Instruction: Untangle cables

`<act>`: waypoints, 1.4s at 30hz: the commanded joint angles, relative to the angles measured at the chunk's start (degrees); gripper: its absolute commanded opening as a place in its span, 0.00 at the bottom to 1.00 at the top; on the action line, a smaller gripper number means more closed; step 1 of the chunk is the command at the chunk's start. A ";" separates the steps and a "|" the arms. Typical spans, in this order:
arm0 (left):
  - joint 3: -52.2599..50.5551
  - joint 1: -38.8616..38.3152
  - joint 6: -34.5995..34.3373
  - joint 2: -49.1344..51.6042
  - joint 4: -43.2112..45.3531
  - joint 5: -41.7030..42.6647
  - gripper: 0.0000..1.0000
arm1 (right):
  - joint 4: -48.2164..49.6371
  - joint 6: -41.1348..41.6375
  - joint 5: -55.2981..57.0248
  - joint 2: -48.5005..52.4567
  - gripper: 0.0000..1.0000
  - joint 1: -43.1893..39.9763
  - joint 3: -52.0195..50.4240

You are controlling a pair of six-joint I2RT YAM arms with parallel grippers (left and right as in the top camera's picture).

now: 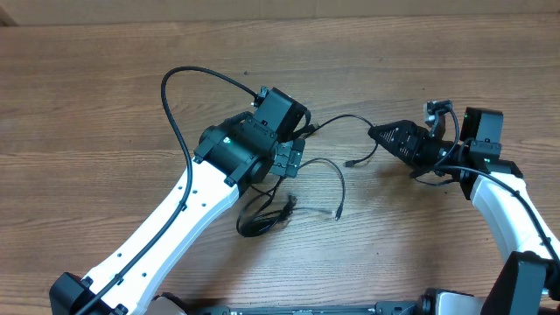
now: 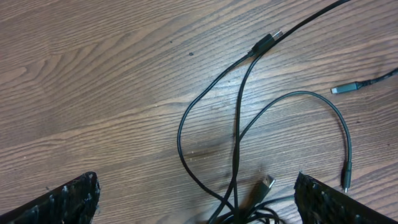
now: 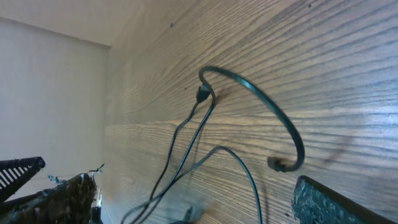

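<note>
Several thin black cables (image 1: 262, 217) lie tangled on the wooden table just below my left gripper (image 1: 289, 162). One strand arcs right to a plug tip (image 1: 338, 213). Another strand (image 1: 346, 119) runs toward my right gripper (image 1: 378, 134), with a loose plug (image 1: 351, 163) below it. In the left wrist view the fingers (image 2: 196, 202) are wide open over crossing cables (image 2: 238, 124) and a silvery USB plug (image 2: 266, 185). In the right wrist view the fingers (image 3: 199, 199) are open, with a curved cable (image 3: 273, 112) and thinner strands between them. Neither gripper holds anything.
A thicker black wire (image 1: 175, 114) loops off my left arm and belongs to the robot. The table's far edge (image 1: 280, 19) runs along the top. A pale wall (image 3: 43, 93) shows in the right wrist view.
</note>
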 commanded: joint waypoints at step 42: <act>-0.81 16.72 -10.29 0.15 -2.80 -0.57 1.00 | -30.08 -35.41 28.44 -10.08 1.00 34.99 13.60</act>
